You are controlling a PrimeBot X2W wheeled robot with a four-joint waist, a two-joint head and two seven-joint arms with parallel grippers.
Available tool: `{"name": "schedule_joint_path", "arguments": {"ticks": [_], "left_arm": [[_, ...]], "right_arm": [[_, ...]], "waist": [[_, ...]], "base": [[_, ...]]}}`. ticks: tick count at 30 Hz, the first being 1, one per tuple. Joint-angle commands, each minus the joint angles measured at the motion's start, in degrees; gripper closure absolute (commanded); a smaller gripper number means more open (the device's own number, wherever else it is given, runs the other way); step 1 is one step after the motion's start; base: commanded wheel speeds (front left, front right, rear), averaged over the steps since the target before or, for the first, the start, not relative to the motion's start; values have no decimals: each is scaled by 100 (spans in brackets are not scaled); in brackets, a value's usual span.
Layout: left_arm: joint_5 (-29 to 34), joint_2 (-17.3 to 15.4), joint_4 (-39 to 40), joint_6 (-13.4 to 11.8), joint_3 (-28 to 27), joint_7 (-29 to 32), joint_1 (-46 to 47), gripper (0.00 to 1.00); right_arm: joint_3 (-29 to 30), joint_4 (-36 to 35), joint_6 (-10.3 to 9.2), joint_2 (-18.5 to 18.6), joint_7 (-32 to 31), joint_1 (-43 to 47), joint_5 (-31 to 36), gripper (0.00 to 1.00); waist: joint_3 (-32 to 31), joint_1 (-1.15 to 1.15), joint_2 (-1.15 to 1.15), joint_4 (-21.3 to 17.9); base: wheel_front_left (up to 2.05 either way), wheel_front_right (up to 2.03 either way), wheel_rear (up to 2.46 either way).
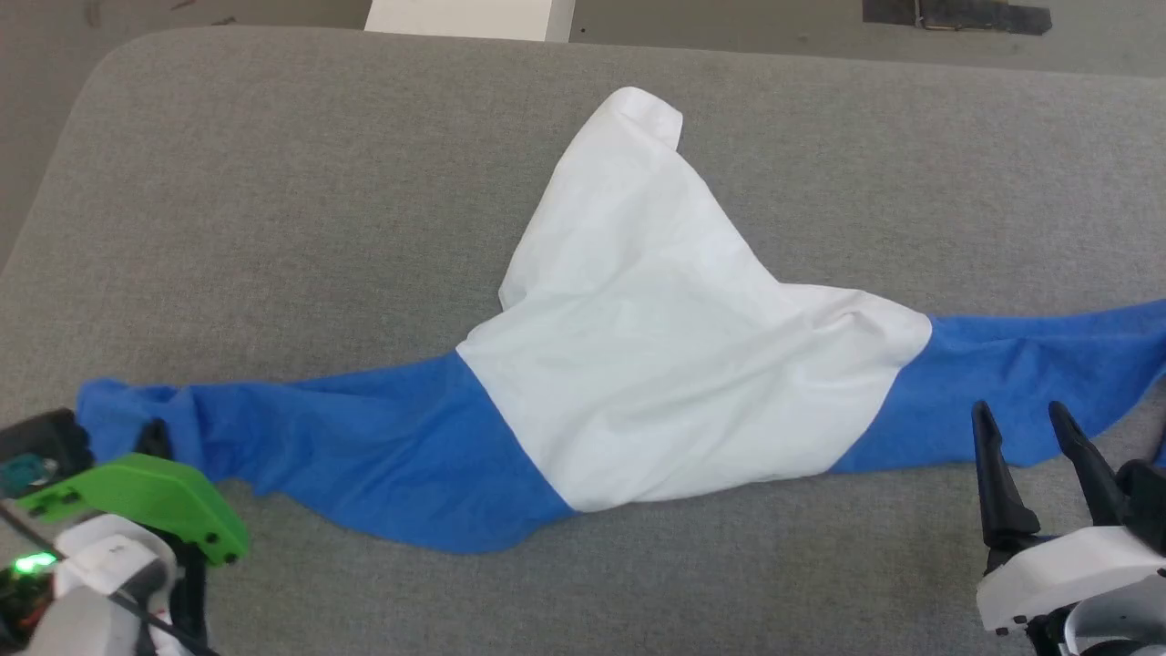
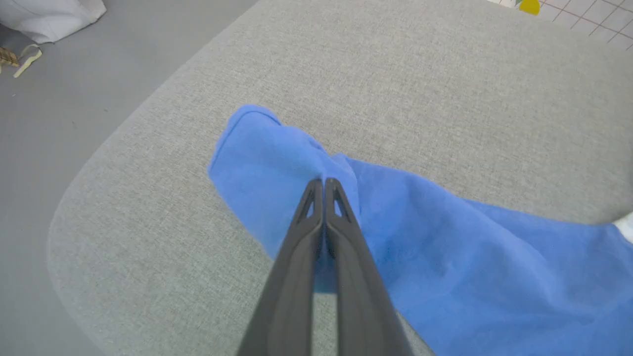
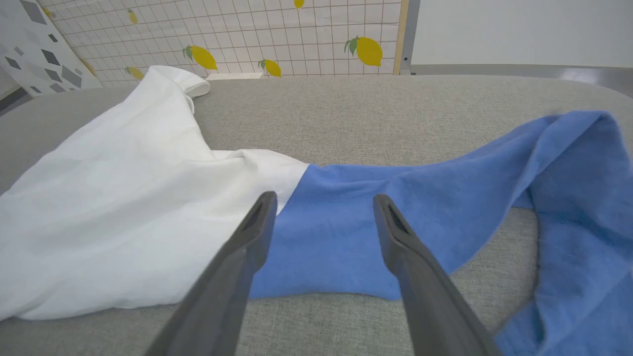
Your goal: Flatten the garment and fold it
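Grey table point(image 1: 273, 182) bears one garment point(image 1: 656, 364), left claw point(image 2: 324, 182) pinching it, right claw point(image 1: 1017, 410) spread.

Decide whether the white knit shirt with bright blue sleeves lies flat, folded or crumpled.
Crumpled, unfolded: the white, blue-sleeved shirt has sleeves stretched sideways on the grey cushion, but its white body bunches into a wrinkled peak.

even, soft bright light; faint shadows; wide-angle bend in wrist views
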State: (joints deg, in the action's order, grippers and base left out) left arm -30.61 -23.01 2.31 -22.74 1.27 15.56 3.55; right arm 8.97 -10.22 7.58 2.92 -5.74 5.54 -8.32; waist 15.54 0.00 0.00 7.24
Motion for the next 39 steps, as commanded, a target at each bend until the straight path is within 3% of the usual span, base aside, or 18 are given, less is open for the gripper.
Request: {"name": "schedule_joint_path", "arguments": {"ticks": [1, 8, 9, 10, 11, 12, 18, 25, 32, 39], "left_arm": [[-45, 44, -136, 86, 95, 27, 3, 100], [-245, 161, -846, 401, 397, 266, 156, 100], [-245, 164, -939, 420, 413, 254, 181, 89], [-243, 167, -988, 426, 404, 207, 204, 60], [-248, 173, -1027, 433, 378, 136, 232, 7], [-252, 165, -1045, 444, 360, 94, 244, 0], [-197, -27, -626, 462, 167, -216, 176, 0], [54, -124, 813, 412, 80, -723, -105, 0], [326, 218, 1342, 725, 537, -1797, -576, 0], [618, 774, 1098, 705, 1040, -2748, -1285, 0]], "right_arm": [[-24, -28, -9, -4, -21, -110, 40, 0], [-52, 19, -9, -4, -42, -132, 55, 0], [-54, 36, -9, -4, -42, -119, 53, 0], [-55, 49, -9, -4, -43, -105, 49, 0], [-52, 66, -9, -4, -43, -85, 43, 0], [-45, 76, -9, -4, -43, -65, 36, 0], [-18, 133, -9, -4, -30, 64, 7, 0], [-35, 177, -9, -4, -5, 176, -73, 0], [-47, 206, -9, -4, 38, 316, -133, 0], [-20, 202, -9, -4, 65, 418, -173, 0]], "waist": [[9, 0, 0, 2], [-69, 0, 0, -3], [-110, 0, 0, -6], [-143, 0, 0, -10], [-194, 0, 0, -12], [-232, 0, 0, -12], [-573, 0, 0, -42], [-862, 0, 0, -113], [-987, 0, 0, -248], [-1014, 0, 0, -400]], "base": [[0, 0, 0], [0, 0, 0], [0, 0, 0], [0, 0, 0], [0, 0, 0], [0, 0, 0], [0, 0, 0], [0, 0, 0], [0, 0, 0], [0, 0, 0]]}}
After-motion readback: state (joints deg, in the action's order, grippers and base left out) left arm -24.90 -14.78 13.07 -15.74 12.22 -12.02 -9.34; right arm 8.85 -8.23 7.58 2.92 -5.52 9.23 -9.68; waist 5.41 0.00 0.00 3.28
